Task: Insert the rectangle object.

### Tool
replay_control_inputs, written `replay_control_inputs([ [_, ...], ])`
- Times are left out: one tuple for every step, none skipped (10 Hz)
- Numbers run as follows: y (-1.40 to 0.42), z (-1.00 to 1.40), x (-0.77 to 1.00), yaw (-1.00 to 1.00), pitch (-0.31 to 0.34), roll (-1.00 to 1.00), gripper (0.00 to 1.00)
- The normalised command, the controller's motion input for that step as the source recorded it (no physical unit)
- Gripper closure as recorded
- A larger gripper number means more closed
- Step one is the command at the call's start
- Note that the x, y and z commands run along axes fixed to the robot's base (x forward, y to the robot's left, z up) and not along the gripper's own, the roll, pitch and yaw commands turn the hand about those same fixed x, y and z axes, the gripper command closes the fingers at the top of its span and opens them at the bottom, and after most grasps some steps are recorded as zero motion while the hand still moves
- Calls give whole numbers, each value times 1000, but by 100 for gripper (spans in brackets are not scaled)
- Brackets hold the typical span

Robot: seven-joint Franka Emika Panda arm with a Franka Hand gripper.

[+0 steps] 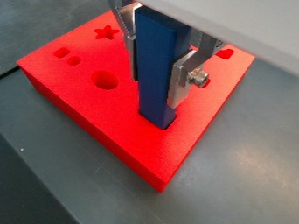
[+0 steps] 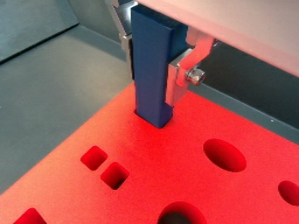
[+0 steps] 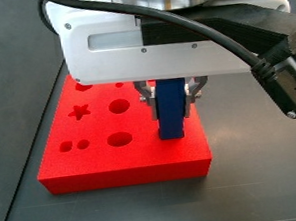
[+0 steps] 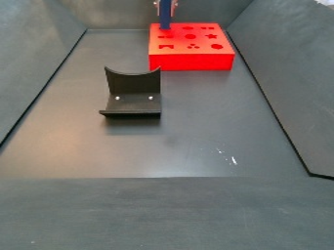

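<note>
You have the gripper (image 1: 160,63) directly over the red block (image 1: 82,92), its silver fingers (image 1: 187,74) closed on the blue rectangle object (image 1: 156,74) and clamping it near its upper part. The bar stands upright, and in both wrist views its lower end meets the block's top face near one edge; in a wrist view (image 2: 156,74) it looks to sit a little way into the surface, though you cannot tell how deep. In a side view the bar (image 3: 171,110) hangs below the white wrist housing (image 3: 157,46), over the block's (image 3: 122,156) near right part. The block's top carries cut-outs: a star (image 1: 105,33), round holes (image 1: 107,80) and small square holes (image 2: 114,177). In a side view the dark grey curved holder (image 4: 131,94) sits on the floor, well apart from the block (image 4: 192,47).
</note>
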Motion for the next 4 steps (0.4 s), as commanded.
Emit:
replay_control_inputs([
  [26, -257, 0, 111, 0, 61, 100],
  [0, -29, 0, 14, 0, 16, 100],
  [0, 0, 0, 0, 0, 6, 100],
  [0, 0, 0, 0, 0, 0, 100],
])
